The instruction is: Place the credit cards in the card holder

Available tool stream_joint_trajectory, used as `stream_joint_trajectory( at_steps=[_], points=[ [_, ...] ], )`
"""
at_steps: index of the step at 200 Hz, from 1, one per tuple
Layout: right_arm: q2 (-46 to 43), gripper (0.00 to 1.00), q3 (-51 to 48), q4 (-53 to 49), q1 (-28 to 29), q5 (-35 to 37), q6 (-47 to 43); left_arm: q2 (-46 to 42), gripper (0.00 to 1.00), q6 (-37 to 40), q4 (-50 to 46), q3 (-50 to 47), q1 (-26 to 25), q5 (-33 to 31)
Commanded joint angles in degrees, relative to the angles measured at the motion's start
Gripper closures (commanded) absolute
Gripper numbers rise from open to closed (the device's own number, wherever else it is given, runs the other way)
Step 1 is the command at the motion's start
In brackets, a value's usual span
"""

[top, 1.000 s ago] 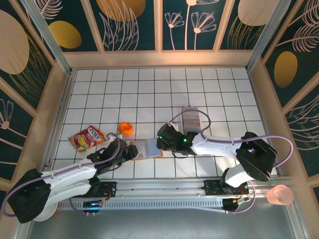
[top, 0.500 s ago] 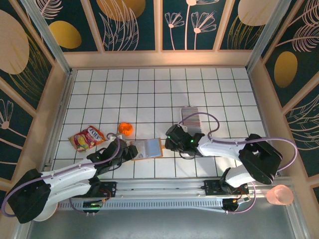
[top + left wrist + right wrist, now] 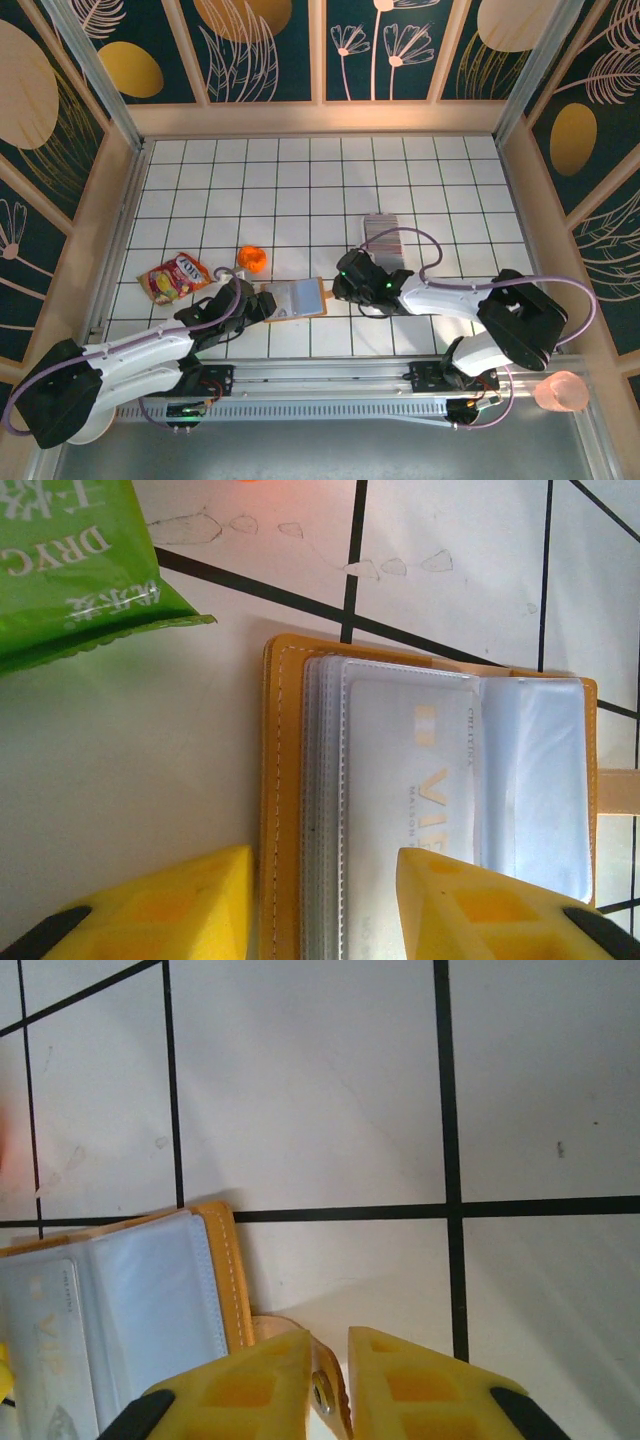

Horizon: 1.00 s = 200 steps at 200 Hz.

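An open tan card holder (image 3: 298, 298) lies mid-frame in the overhead view with one card (image 3: 420, 780) tucked inside; the other credit cards (image 3: 383, 233) sit stacked just to its upper right. The right gripper (image 3: 328, 1345) is nearly closed, pinching the holder's clasp tab (image 3: 322, 1397), while the left gripper (image 3: 322, 865) stands partly open and empty, fingers straddling the stitched left edge. A tug on the thin tab could slip it free or drag the unclamped holder sideways.

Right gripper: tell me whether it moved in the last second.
Yes. The right gripper shifted right, from over the card holder to its clasp edge.
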Motion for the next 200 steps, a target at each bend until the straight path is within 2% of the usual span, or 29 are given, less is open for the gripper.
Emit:
stream_joint_trajectory(
  at_steps=[1, 35, 140, 200],
  points=[
    [-1.4, 0.85, -1.3, 2.0, -0.4, -0.6, 0.3, 1.0, 0.59, -0.1, -0.6, -0.3, -0.3, 2.3],
    [-2.1, 1.00, -2.0, 2.8, -0.1, -0.8, 0.7, 0.8, 0.60, 0.2, -0.7, 1.2, -0.3, 3.1],
    [-0.8, 1.00, -3.2, 4.0, 1.9, -0.2, 2.4, -1.5, 0.60, 0.9, 6.2, 6.2, -0.2, 9.2],
    [-0.6, 1.00, -2.7, 4.8, 2.8, 0.3, 2.4, 9.9, 0.63, 1.1, 19.1, 8.6, -0.4, 14.6]
  ],
)
